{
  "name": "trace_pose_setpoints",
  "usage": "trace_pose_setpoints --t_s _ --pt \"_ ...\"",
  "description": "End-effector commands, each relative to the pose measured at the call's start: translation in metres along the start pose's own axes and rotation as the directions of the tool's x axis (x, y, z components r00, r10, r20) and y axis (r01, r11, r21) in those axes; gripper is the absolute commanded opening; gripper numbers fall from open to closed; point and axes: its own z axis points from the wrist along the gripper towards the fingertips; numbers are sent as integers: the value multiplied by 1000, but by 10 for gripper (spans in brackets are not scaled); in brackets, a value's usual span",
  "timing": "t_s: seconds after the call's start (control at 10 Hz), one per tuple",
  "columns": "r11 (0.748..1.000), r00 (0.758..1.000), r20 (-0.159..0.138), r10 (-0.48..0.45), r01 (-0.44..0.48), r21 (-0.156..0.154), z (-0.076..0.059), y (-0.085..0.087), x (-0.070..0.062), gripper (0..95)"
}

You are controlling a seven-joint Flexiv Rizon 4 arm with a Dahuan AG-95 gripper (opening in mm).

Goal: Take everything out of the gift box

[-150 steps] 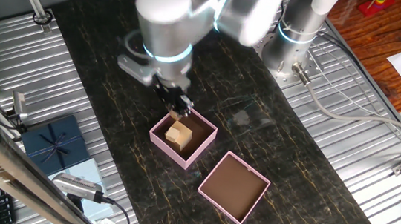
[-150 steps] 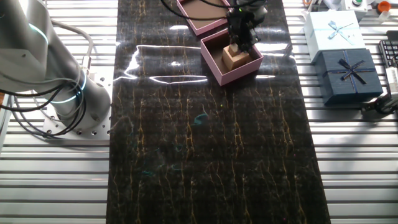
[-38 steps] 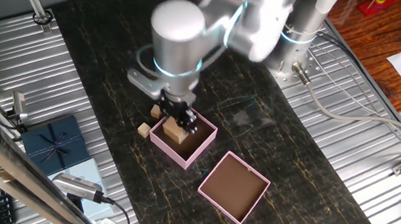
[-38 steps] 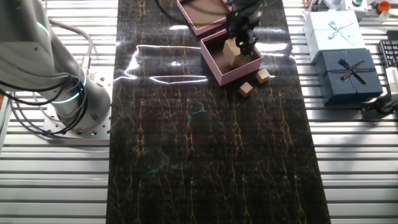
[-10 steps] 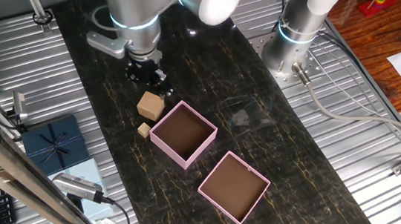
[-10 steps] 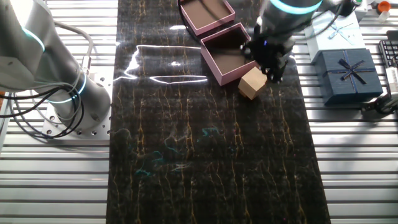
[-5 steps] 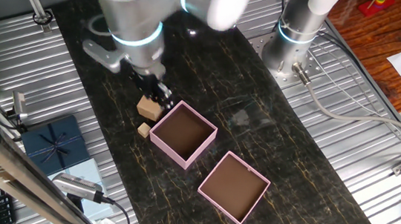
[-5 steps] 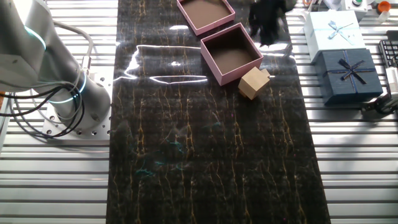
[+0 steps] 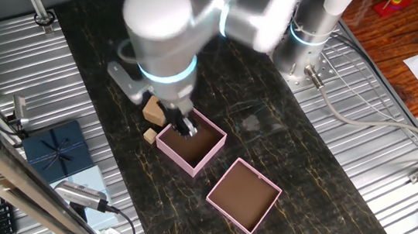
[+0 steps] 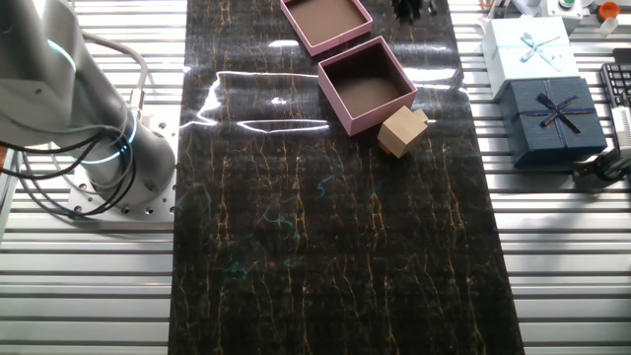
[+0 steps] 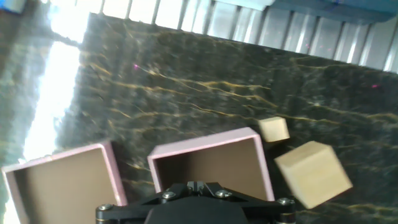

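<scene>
The pink gift box (image 9: 199,150) stands on the dark table, and its brown inside shows no blocks in the other fixed view (image 10: 366,84) or the hand view (image 11: 208,163). A large tan block (image 10: 398,134) and a small tan block (image 10: 419,119) lie on the table just beside the box; they also show in the hand view, large (image 11: 310,172) and small (image 11: 273,129). My gripper (image 9: 185,125) hangs over the box's far-left side, away from the blocks. Its fingertips (image 11: 199,185) sit together and hold nothing. Only a dark part of it (image 10: 409,8) reaches the other fixed view's top edge.
The shallow pink lid tray (image 9: 243,195) lies next to the gift box, also seen in the hand view (image 11: 62,180). A dark blue ribboned box (image 10: 554,116) and a light blue one (image 10: 527,44) sit on the ribbed metal beside the table. The arm's base (image 10: 99,148) stands at the far side.
The gripper let go of the large block beside the box, rose, and moved back over the gift box. The blocks have not moved in the last half second.
</scene>
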Motion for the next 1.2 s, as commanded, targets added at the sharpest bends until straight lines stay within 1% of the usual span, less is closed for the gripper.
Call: trace_pose_setpoints --t_s 0.1,0.6,0.7,1.0,1.2 --pt "1000 1000 5 10 -10 -4 -1 7 1 0" --pt "1000 1000 3 25 -25 -4 -1 7 1 0" --pt "1000 1000 3 14 -14 -3 -1 7 2 0" --pt "999 999 3 44 -44 -3 0 7 2 0" --pt "999 999 3 44 -44 -3 0 7 3 0"
